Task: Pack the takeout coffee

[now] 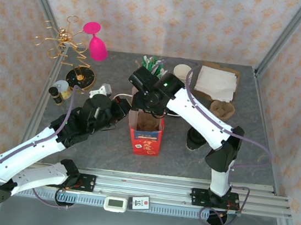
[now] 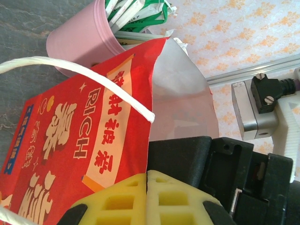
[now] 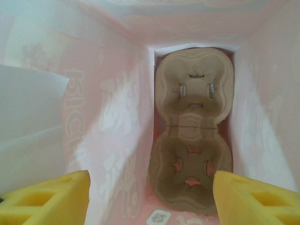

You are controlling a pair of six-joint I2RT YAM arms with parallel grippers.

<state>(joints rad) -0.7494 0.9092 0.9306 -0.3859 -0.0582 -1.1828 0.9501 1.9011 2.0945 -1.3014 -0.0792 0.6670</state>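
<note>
So, where things stand. My right claw (image 3: 150,199) is hanging in the mouth of the red paper bag (image 1: 147,141), looking straight down inside. Its yellow pads (image 3: 51,199) sit wide apart with nothing between them, so it's empty-handed. At the bottom of the bag there's a brown pulp two-cup carrier (image 3: 192,140) lying flat, and both of its cup wells are bare.

The takeout coffee (image 1: 193,141) isn't in the bag. From the top view it's standing on the table (image 1: 256,154) just to the right of the bag and half tucked under my right forearm. That puts it outside the bag wall, off to the side of the right claw and well clear of its pads.

My left claw (image 2: 146,197) is clamped tight on the bag's rim, with the red paper pinched between its pads.
</note>
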